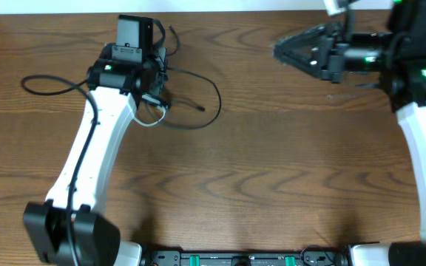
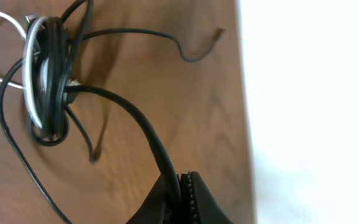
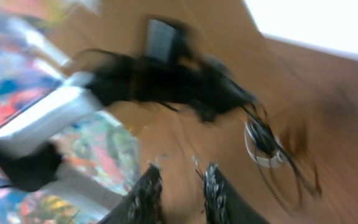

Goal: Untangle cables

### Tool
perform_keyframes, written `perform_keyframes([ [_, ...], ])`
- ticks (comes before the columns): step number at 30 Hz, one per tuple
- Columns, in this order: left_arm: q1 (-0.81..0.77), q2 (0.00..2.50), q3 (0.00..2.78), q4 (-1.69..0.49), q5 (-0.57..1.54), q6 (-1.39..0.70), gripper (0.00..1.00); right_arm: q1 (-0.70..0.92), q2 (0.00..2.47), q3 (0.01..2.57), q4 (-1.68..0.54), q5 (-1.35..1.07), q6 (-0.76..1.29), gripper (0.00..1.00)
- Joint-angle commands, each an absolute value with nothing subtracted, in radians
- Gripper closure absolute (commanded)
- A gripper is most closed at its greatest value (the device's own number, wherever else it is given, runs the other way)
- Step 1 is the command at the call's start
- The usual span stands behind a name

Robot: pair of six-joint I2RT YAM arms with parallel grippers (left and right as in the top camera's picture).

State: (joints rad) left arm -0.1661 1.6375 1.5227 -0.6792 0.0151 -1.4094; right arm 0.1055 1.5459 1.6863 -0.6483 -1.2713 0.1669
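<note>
Left half of the wood-grain table point(image 1: 272, 170): the cables point(image 2: 45, 81) are knotted in one clump under the left arm, with loose loops trailing to either side. Little looks undone, I'd judge, and most of the separating is left. The cords are thin, round and limp, matte black ones with a glossy white cord point(image 2: 31, 93) wound through. The left gripper point(image 2: 182, 180) is clamped on one black strand point(image 2: 148, 130). Far right, the right gripper point(image 1: 283, 50) hovers, fingers apart and empty.

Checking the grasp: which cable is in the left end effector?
The thicker black cable, running from the bundle into the left end effector; the white cable lies free.
</note>
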Motion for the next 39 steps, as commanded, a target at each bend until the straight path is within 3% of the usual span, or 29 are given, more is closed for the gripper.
perform_keyframes([
  [1,-0.162,1.515,1.542,-0.652,0.021,-1.439,0.93,0.169,1.592,1.684,-0.745,-0.99,0.002,0.67],
  [8,-0.162,1.418,1.542,-0.653,0.021,-1.527,0.93,0.308,1.686,1.684,-0.786,-0.784,-0.034,0.43],
  [15,-0.162,1.388,1.542,-0.652,-0.046,-1.597,0.93,0.397,1.784,1.684,-0.774,-0.751,-0.058,0.31],
  [27,-0.162,1.39,1.542,-0.693,-0.108,-1.602,0.93,0.478,1.943,1.684,-0.768,-0.762,-0.076,0.26],
  [39,-0.162,1.495,1.542,-0.968,-0.475,-1.496,0.93,0.525,2.016,1.684,-0.766,-0.776,-0.094,0.27],
])
